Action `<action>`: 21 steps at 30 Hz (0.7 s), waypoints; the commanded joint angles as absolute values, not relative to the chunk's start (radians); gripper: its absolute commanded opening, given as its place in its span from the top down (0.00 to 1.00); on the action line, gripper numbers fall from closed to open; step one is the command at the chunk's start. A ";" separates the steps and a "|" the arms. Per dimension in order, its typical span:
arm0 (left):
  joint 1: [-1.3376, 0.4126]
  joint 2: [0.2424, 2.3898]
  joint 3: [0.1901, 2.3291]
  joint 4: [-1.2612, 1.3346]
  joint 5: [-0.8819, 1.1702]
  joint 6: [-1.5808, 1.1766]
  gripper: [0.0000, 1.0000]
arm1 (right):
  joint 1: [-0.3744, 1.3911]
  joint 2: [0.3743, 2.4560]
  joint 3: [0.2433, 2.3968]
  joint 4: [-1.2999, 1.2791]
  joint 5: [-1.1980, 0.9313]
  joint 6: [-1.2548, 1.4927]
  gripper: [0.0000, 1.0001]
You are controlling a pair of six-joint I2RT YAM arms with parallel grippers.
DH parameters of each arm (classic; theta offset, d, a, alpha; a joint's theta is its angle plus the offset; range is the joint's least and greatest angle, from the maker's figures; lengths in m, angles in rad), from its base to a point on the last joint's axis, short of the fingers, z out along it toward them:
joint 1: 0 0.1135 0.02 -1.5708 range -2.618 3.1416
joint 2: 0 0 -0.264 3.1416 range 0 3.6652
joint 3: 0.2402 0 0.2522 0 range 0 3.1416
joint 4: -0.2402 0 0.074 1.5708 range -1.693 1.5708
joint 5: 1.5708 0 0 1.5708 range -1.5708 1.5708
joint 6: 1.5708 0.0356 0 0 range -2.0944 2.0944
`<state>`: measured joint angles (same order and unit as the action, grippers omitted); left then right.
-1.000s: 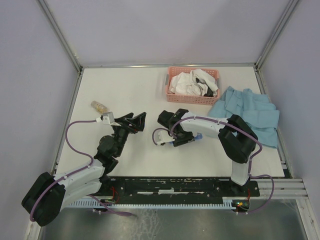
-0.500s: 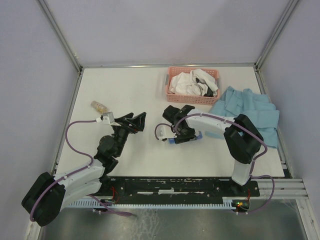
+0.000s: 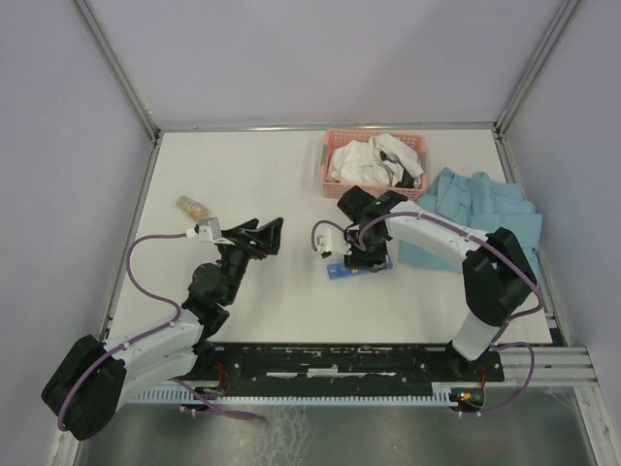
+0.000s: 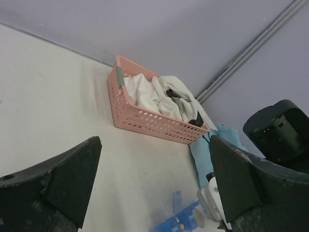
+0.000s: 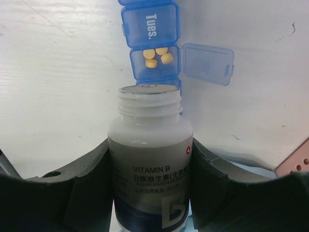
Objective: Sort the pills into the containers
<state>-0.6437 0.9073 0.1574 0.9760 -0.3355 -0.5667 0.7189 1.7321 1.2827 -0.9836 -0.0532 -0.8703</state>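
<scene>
The organiser (image 5: 150,29) lies flat on the table (image 3: 252,175) with one lid (image 5: 207,63) swung aside, exposing four yellow pills (image 5: 155,56) in that cell. The right gripper (image 5: 150,162) clamps the uncapped bottle (image 5: 149,130) with its mouth aimed at the cell, presumably for pouring. The organiser sits just beyond the fingertips. The left gripper (image 4: 153,164) hovers well apart, spread wide and empty.
</scene>
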 commanded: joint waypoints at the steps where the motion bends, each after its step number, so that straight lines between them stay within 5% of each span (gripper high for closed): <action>1: -0.646 0.885 0.178 0.989 -0.349 -0.545 0.01 | 0.667 1.634 1.258 -0.956 -0.240 -0.899 0.99; 16: -0.570 0.726 0.547 0.022 -0.298 -0.601 0.01 | 0.480 1.320 1.080 -0.567 -1.014 -0.550 0.99; 21: -0.417 0.803 0.599 -0.102 -0.148 -0.629 0.01 | 0.454 1.213 0.895 -0.064 -1.188 -0.133 0.98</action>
<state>-0.5152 0.7452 0.5388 0.0799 -0.2680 -0.5858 0.4694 1.3003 1.0153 -0.5167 -0.9489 -0.5030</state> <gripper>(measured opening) 0.993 0.597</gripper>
